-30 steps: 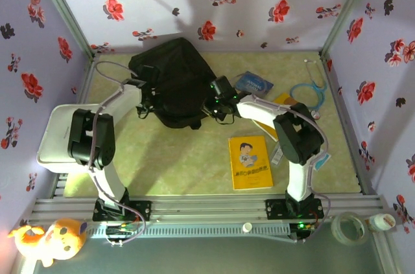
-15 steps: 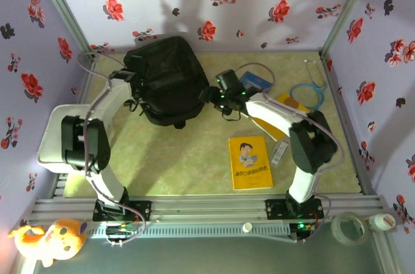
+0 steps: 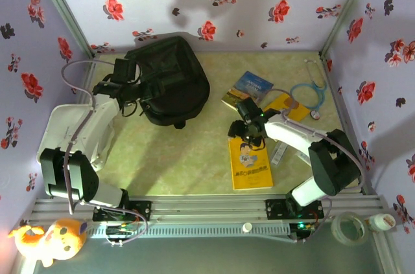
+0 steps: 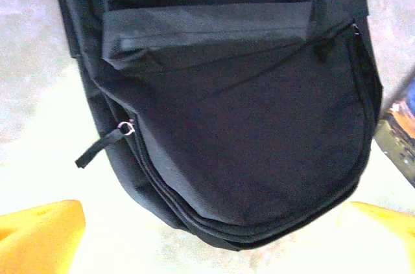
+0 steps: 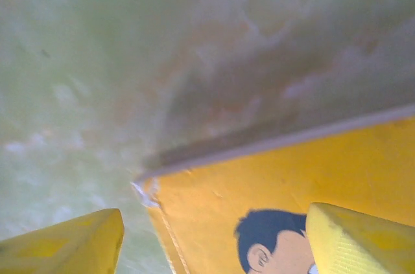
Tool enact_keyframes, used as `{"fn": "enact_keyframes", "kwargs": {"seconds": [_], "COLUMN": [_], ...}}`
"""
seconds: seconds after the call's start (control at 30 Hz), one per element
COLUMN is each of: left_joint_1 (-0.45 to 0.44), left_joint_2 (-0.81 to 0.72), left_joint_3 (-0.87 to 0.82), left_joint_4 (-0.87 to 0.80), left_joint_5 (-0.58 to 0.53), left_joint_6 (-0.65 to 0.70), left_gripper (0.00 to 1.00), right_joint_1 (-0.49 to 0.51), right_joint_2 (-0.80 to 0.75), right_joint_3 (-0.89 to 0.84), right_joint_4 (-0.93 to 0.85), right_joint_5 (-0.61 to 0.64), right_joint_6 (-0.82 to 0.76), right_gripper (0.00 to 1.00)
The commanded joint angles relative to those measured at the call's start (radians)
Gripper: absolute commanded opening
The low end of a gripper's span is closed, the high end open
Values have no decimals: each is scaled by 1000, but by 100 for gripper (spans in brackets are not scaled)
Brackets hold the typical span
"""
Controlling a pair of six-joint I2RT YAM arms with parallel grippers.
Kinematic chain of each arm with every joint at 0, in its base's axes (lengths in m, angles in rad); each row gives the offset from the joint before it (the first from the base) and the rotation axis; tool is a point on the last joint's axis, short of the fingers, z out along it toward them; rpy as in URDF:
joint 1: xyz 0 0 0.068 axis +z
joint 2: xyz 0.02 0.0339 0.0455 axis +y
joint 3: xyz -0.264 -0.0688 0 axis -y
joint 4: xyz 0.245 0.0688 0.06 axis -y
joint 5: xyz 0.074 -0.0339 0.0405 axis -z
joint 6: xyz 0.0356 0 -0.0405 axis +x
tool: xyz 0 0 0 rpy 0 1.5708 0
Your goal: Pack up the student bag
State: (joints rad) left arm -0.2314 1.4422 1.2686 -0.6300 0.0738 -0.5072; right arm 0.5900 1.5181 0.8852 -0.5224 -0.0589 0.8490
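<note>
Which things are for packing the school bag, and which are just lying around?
For the job, probably: student bag, yellow book, blue book.
Just lying about, I'd guess: stethoscope, plush toy, tape roll.

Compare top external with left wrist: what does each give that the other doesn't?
Top external adds the yellow book, the stethoscope and the right end effector, open over that book's top edge. Left wrist adds the zip pull and the left end effector's yellow fingertips, spread wide. Both share the student bag, lying flat.
</note>
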Motion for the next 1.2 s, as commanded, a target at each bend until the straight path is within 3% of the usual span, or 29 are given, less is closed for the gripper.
{"fn": "enact_keyframes", "kwargs": {"seconds": [0.0,0.27,0.4,0.67,0.83,0.93,1.17], "left_joint_1": [-17,-65,-105,-237,-314,-352,-451], "left_joint_2": [-24,13,34,107,164,196,353], "left_joint_3": [3,-2,-16,-5,12,-4,41], "left_joint_4": [43,65,77,102,107,159,171], "left_joint_5": [81,151,155,188,203,258,330], "left_joint_6": [-28,-60,-124,-189,-204,-197,-183], "left_gripper": [100,100,100,98,95,95,89], "right_joint_1": [7,-1,-9,-28,-50,-78,-136], "right_joint_2": [-33,84,164,301,213,117,-45], "right_joint_3": [-21,-19,14,170,217,156,-22], "right_joint_4": [39,126,178,299,276,247,115], "right_joint_5": [-73,-114,-46,-26,-32,-14,65], "right_joint_6": [37,45,59,89,49,12,-65], "right_gripper": [75,74,73,69,69,68,56]}}
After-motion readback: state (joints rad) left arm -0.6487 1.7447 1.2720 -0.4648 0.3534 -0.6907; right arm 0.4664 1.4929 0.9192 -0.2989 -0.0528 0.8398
